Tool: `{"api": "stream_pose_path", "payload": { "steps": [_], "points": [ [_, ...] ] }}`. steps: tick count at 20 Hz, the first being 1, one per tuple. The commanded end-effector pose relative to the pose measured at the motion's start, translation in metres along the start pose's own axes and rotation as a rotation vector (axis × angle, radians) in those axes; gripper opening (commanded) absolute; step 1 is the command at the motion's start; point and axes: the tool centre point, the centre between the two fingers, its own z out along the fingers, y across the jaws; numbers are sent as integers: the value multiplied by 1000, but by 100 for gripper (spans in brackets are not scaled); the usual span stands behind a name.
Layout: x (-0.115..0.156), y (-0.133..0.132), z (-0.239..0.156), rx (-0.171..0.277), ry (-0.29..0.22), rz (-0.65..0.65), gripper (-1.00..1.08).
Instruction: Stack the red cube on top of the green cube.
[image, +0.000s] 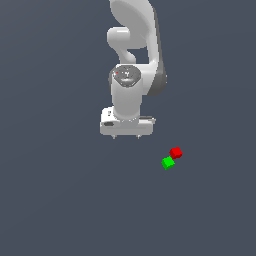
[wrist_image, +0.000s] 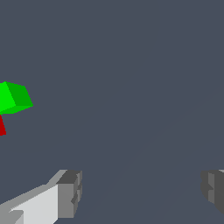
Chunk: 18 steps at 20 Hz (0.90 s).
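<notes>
A tiny red cube (image: 176, 152) rests on the dark floor toward the exterior view's right, touching or nearly touching a same-sized green cube (image: 168, 163) just in front of it and slightly left. In the wrist view the green cube (wrist_image: 14, 97) is partly cut off at the frame's edge, and only a sliver of the red cube (wrist_image: 1, 125) is visible beside it. My gripper (image: 126, 136) hangs open over the floor, well apart from both cubes, to their left in the exterior view. Its two fingers (wrist_image: 70, 192) stand wide apart with nothing between them.
The white arm (image: 132, 60) rises behind the gripper in the exterior view. Plain dark grey floor (image: 60, 200) surrounds the cubes.
</notes>
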Motion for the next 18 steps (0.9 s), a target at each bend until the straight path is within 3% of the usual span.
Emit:
{"api": "stream_pose_path", "payload": {
  "steps": [1, 4, 8, 18],
  "points": [
    [0, 0, 0, 0, 0, 0, 100],
    [1, -6, 2, 1, 1, -6, 100],
    [4, -34, 11, 3, 6, -33, 100],
    [14, -172, 56, 12, 33, -169, 100]
  ]
}}
